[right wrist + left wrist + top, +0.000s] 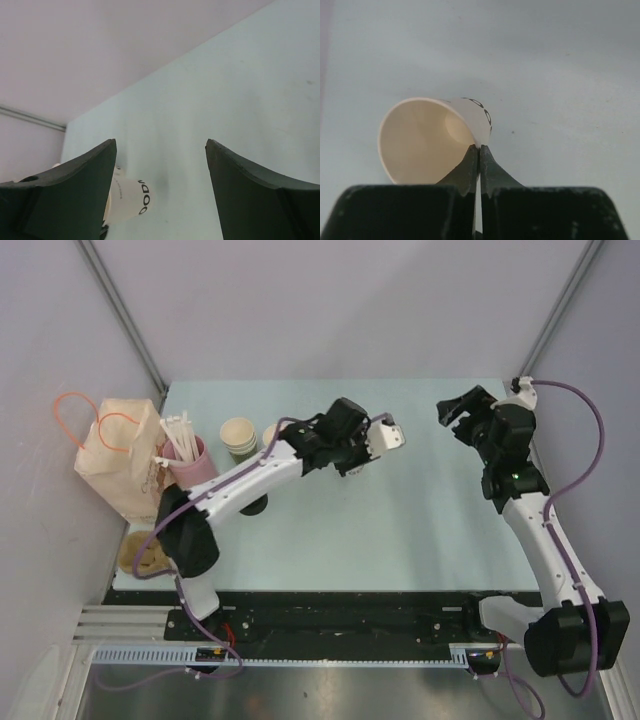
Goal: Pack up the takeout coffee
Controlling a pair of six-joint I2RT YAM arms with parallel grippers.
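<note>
Left gripper (479, 148) is pinching the rim wall of the white paper cup (420, 142), fingertips pressed together on the paper, and the cup lies on its side over the middle of the table (420, 530). This looks to me like a hand-across. I'd hold that pinch steady and bring the right gripper (458, 410), spread wide and empty, squarely around the cup's body. I'd close softly, since thin paper dents, then release on the left. The cup has a white side, dark lettering, a cream inside and no lid.
</note>
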